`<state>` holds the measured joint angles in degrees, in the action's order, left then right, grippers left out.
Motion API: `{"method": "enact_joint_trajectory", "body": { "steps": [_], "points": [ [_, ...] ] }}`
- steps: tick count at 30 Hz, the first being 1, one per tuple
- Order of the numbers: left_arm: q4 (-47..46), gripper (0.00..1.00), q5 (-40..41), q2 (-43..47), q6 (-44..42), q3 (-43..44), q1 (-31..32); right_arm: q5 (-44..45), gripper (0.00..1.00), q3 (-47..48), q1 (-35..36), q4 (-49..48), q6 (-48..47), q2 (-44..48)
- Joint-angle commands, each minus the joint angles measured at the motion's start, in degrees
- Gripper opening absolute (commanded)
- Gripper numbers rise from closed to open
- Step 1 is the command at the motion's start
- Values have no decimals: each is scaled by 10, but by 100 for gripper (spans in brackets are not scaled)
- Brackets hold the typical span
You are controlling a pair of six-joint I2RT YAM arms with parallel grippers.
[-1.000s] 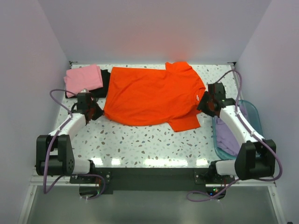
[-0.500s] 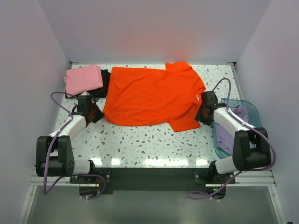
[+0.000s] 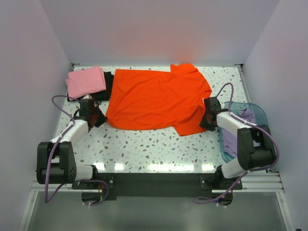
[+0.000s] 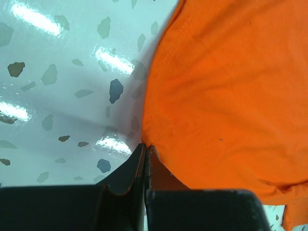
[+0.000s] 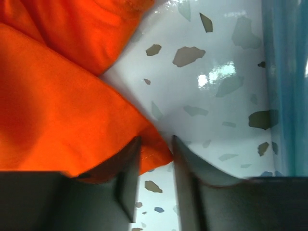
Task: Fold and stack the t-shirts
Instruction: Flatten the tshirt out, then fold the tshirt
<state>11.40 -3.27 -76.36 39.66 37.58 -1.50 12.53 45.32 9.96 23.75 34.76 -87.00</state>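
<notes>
Lengthwise, orange t-shirt [image 3: 154, 98] runs L-R, collar toward R side.

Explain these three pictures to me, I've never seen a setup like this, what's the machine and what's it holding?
Two small robot arms are bolted at the near edge of a speckled table. One picture looks down from above; the other two come from a camera on each wrist, with its dark fingers in view. An orange t-shirt lies spread flat. At the back left, a folded pink t-shirt sits on a black t-shirt. On the right, a blue plastic basket holds lavender cloth. The left gripper is shut at the orange shirt's edge; whether it pinches cloth is unclear. The right gripper is open, a corner of that shirt between its fingers.
</notes>
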Motion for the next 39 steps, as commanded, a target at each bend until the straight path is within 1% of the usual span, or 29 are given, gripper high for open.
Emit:
{"method": "enact_joint_trajectory", "body": {
  "steps": [1, 3, 4, 5, 6, 8, 9, 12, 13, 15, 16, 19, 20, 23, 26, 29, 34, 38, 39],
  "points": [
    [-15, 0, -3, 20, -2, -7, -3, 0, 32, -15, 6, -35, 20, 0],
    [-11, 0, -1, 26, -5, -8, -3, -7, 21, -18, 8, -31, 24, 19],
    [-9, 0, 2, 28, -5, -8, -3, -12, 8, -22, 9, -27, 26, 31],
    [-7, 0, 5, 32, -6, -8, -3, -15, 3, -23, 9, -16, 28, 44],
    [-2, 0, 8, 35, -7, -10, -3, -16, 0, -25, 9, -8, 29, 80],
    [4, 0, 12, 45, -7, -13, -3, -21, 0, -27, 9, 24, 29, 124],
    [13, 0, 16, 48, -8, -15, -3, -23, 0, -29, 9, 35, 29, 169],
    [27, 0, 32, 72, -5, -31, -3, -43, 0, -35, 9, 84, 29, 242],
    [30, 0, 46, 78, -4, -36, -3, -47, 0, -39, 10, 97, 29, 291],
    [44, 0, 70, 95, 6, -50, -3, -64, 0, -47, 12, 136, 34, 338],
    [47, 0, 75, 99, 9, -54, -3, -71, 0, -51, 12, 150, 36, 376],
    [63, 0, 99, 118, 21, -69, -3, -105, 0, -71, 16, 196, 52, 436],
    [66, 0, 104, 125, 23, -73, -3, -116, 0, -77, 18, 213, 58, 475],
    [71, 0, 107, 136, 27, -87, -3, -153, 0, -97, 21, 245, 81, 543],
    [70, 0, 103, 136, 25, -95, -3, -168, 0, -108, 22, 281, 96, 599],
    [64, 0, 97, 138, 24, -106, -3, -176, 0, -115, 22, 303, 108, 635],
    [61, 0, 92, 136, 20, -105, -3, -182, 0, -128, 22, 288, 111, 642],
    [63, 0, 85, 131, 10, -81, -3, -156, 0, -112, 22, 250, 97, 585],
    [62, 0, 83, 127, 8, -74, -3, -140, 0, -96, 22, 240, 89, 568]
  ]
}}
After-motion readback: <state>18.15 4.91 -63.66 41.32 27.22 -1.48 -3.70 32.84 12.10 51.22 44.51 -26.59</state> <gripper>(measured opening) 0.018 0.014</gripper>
